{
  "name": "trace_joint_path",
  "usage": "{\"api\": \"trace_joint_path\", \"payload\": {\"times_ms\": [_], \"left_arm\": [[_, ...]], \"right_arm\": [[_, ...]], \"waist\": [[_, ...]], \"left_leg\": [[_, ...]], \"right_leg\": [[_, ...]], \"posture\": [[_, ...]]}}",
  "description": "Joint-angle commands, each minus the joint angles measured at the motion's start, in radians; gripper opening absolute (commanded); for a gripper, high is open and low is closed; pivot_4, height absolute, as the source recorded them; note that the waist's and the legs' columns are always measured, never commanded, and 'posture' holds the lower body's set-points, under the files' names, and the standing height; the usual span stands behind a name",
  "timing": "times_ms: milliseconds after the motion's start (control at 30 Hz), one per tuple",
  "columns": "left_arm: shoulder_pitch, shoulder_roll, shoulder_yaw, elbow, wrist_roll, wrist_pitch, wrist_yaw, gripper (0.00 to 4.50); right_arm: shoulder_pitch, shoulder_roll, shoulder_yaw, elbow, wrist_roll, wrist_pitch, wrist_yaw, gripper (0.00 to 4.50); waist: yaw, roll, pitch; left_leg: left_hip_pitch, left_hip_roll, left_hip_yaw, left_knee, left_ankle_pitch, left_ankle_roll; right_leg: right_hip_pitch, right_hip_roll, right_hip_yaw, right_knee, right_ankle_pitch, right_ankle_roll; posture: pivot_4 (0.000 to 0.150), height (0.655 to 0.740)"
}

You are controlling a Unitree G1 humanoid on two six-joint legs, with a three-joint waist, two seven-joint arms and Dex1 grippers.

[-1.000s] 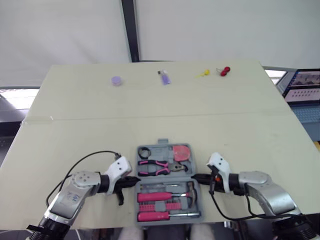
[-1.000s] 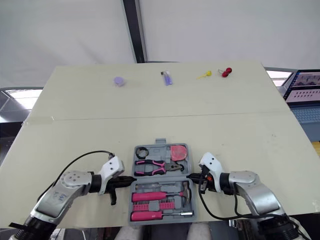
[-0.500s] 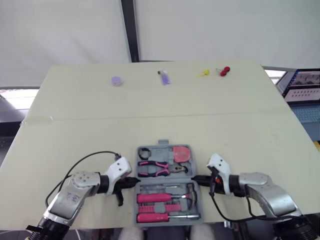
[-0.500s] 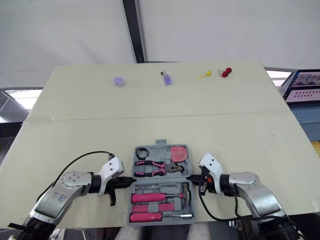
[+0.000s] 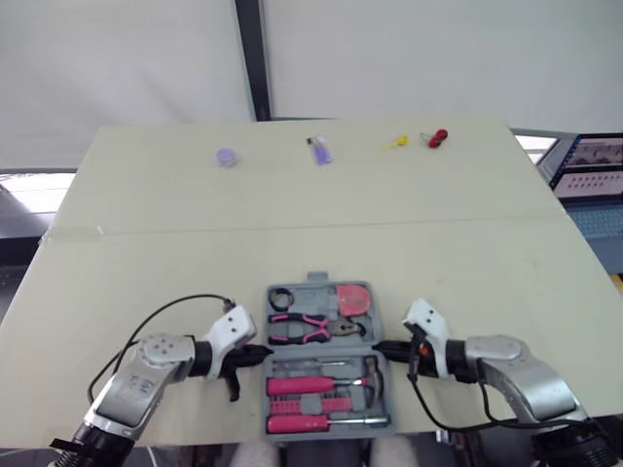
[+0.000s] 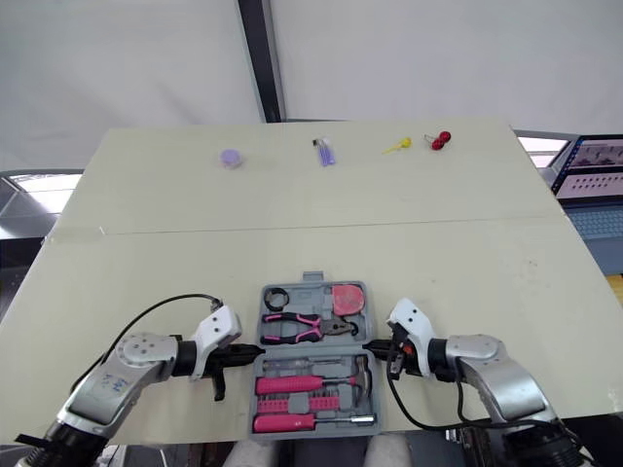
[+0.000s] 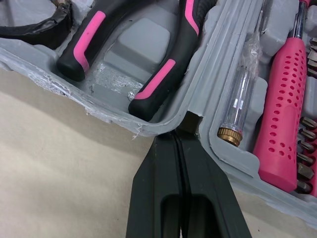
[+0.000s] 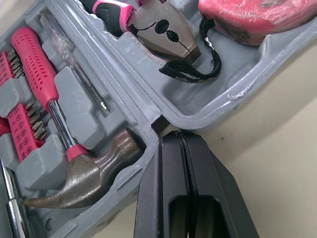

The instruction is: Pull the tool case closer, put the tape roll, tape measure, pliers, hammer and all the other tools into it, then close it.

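"Grey tool case (image 5: 316,280), where's it at on your feed?"

"Head cam first: I've got it lying open on the counter (image 5: 146,253) near the front edge, right between my two arms. On one side my left fingers (image 5: 255,352) touch it at the hinge, and my right fingers (image 5: 383,346) touch the other side at the hinge. I can see the pliers (image 5: 310,326) and tape measure (image 5: 352,297) in the far half and the hammer (image 5: 372,370) in the near half."

"And the wrist cams? Gripping anything?"

"Left wrist: both fingers (image 7: 158,173) are pressed flat together with nothing between them, tips poked into the hinge notch just beside a pliers handle. The black tape roll (image 7: 34,27) sits in the corner pocket. Right wrist: same deal, fingers (image 8: 166,183) closed tight on nothing, tips against the hinge notch, hammer head just beside them."
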Motion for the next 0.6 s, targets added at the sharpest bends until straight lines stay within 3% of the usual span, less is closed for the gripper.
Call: {"api": "trace_joint_path", "payload": {"times_ms": [33, 67, 133, 233, 367, 500, 600], "left_arm": [[0.05, 0.059, 0.03, 0.012, -0.013, -0.002, -0.029, 0.0], [0.051, 0.071, 0.046, 0.026, -0.012, -0.017, -0.026, 0.0], [0.048, 0.08, 0.084, 0.053, -0.023, -0.052, -0.018, 0.0], [0.043, 0.087, 0.163, 0.058, -0.093, -0.063, -0.048, 0.0], [0.096, 0.129, 0.162, -0.063, -0.171, -0.035, -0.138, 0.0], [0.133, 0.154, 0.094, -0.168, -0.195, -0.011, -0.188, 0.0], [0.139, 0.169, 0.009, -0.181, -0.112, -0.059, -0.174, 0.0]], "right_arm": [[-0.029, -0.064, -0.088, 0.001, 0.064, 0.019, 0.058, 0.04], [-0.04, -0.075, -0.105, 0.017, 0.078, 0.037, 0.06, 0.04], [-0.077, -0.087, -0.139, 0.058, 0.119, 0.081, 0.07, 0.82], [-0.172, -0.071, -0.183, 0.138, 0.167, 0.133, 0.067, 2.32], [-0.287, -0.032, -0.148, 0.236, 0.154, 0.162, 0.047, 4.35], [-0.391, 0.041, -0.121, 0.38, 0.121, 0.208, -0.01, 4.44], [-0.44, 0.068, -0.102, 0.446, 0.122, 0.3, -0.029, 4.44]], "waist": [[-0.001, 0.0, 0.0], [-0.002, 0.0, 0.0], [-0.001, 0.0, 0.0], [-0.001, 0.0, 0.0], [-0.005, 0.0, 0.001], [-0.004, 0.0, 0.001], [0.0, 0.001, 0.001]], "left_leg": [[0.0, 0.0, 0.0, 0.0, 0.0, 0.0], [0.0, 0.0, 0.0, 0.0, 0.0, 0.0], [0.0, 0.0, 0.0, 0.0, 0.0, 0.0], [0.0, 0.0, 0.0, 0.0, 0.0, 0.0], [-0.001, 0.0, 0.0, 0.0, 0.0, 0.0], [-0.001, 0.0, 0.0, -0.001, 0.0, 0.0], [-0.001, 0.0, 0.0, 0.001, 0.0, 0.0]], "right_leg": [[0.0, 0.0, 0.0, 0.0, 0.0, 0.0], [0.0, 0.0, 0.0, 0.0, 0.0, 0.0], [0.0, 0.0, 0.0, 0.0, 0.0, 0.0], [0.0, 0.0, 0.0, 0.0, 0.0, 0.0], [-0.001, 0.0, 0.0, 0.0, 0.0, 0.0], [-0.001, 0.0, 0.0, 0.0, 0.0, 0.0], [-0.001, 0.0, 0.0, 0.001, 0.0, 0.0]], "posture": [[0.15, 0.74], [0.15, 0.74], [0.15, 0.74], [0.15, 0.74], [0.15, 0.74], [0.15, 0.74], [0.15, 0.74]]}}
